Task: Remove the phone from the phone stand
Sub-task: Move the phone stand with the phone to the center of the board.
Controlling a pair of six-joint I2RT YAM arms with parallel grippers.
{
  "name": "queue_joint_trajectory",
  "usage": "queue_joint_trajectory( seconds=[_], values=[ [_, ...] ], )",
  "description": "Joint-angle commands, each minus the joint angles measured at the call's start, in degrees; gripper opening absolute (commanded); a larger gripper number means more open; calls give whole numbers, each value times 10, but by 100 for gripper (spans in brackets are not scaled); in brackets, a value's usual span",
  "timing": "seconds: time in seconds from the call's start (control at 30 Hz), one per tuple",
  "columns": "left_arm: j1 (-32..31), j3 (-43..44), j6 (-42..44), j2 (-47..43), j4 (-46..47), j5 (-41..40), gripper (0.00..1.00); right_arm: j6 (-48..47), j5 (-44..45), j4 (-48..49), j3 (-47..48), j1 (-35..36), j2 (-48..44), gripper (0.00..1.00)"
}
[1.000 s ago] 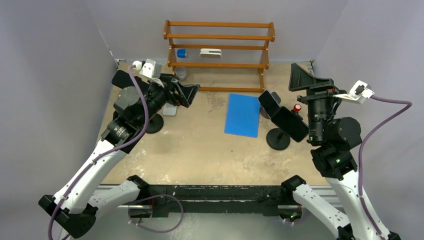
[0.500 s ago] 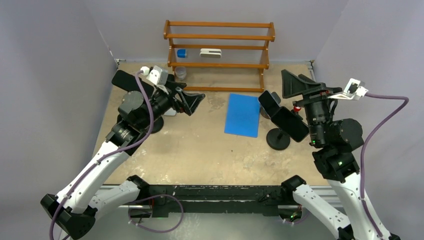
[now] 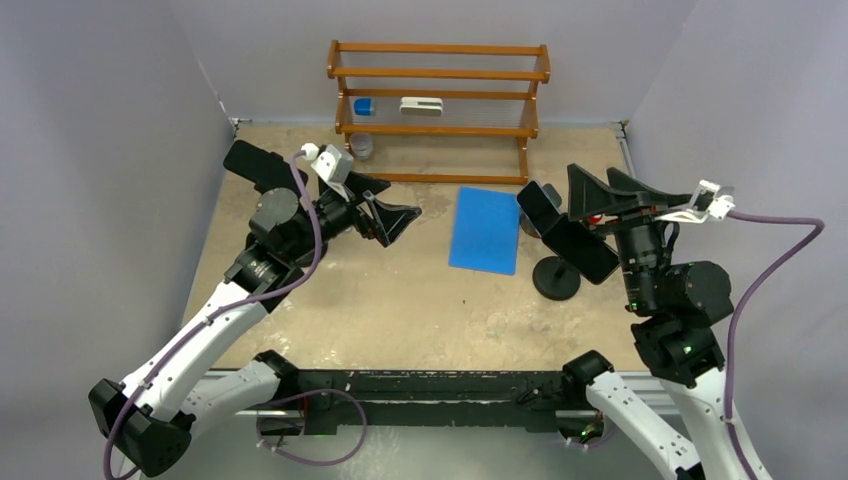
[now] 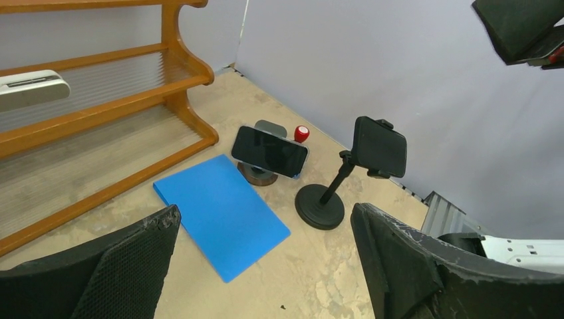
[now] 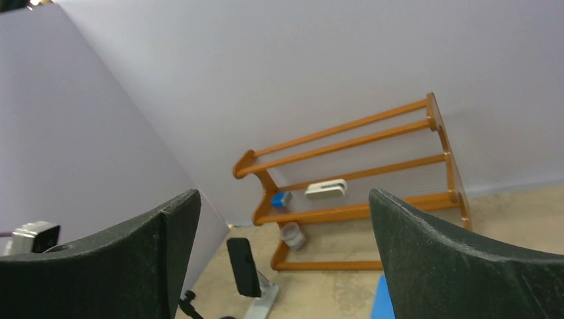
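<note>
A dark phone [image 3: 580, 248] sits clamped on a black pole stand with a round base [image 3: 556, 278] at the right; the left wrist view shows that phone [image 4: 379, 146] too. Behind it a second phone [image 4: 269, 151] leans on a small brown stand [image 4: 258, 176]. Another phone [image 5: 243, 267] on a silver stand [image 5: 269, 299] shows in the right wrist view. My left gripper [image 3: 400, 203] hovers open left of the blue mat [image 3: 485, 230], nothing between its fingers. Just above and behind the clamped phone, my right gripper [image 3: 590, 172] is open and holds nothing.
A wooden shelf rack [image 3: 437, 100] stands at the back, carrying a blue item [image 3: 363, 105] and a white item [image 3: 421, 104], with a clear cup [image 3: 362, 146] at its foot. A small red object [image 4: 301, 133] sits beside the brown stand. Grey walls close in on both sides.
My left gripper has swung right, toward the table's middle. My right gripper has shifted left and lower, closer to the phone on the black stand. Both stayed open.
</note>
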Motion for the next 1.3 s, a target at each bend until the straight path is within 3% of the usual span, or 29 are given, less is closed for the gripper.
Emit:
queue_joint_trajectory(
  seconds=[0.0, 0.13, 0.37, 0.7, 0.8, 0.87, 1.03, 1.2, 1.27],
  values=[
    [-8, -4, 7, 4, 43, 20, 97, 8, 60, -32, -22, 0, -28, 92],
    [-13, -14, -9, 10, 63, 37, 96, 28, 59, -35, -56, 0, -55, 90],
    [-17, -16, -48, 51, 79, 88, 97, -6, -28, -47, -61, 0, -59, 92],
    [-17, 0, -123, 135, 129, 214, 96, 0, -65, -21, -93, 1, -69, 93],
    [-27, -20, -179, 170, 211, 256, 93, 4, -64, -18, -99, 0, -78, 93],
    [-53, -32, -201, 192, 263, 250, 93, 5, -65, -19, -100, 0, -82, 93],
    [-155, 15, -168, 259, 275, 159, 93, 4, -59, -35, -88, 0, -91, 92],
    [-196, 28, -217, 328, 370, 80, 92, 5, -36, -47, -77, 0, -114, 92],
    [-212, 44, -234, 354, 366, 33, 87, 5, -22, -46, -75, 0, -126, 92]
  ],
)
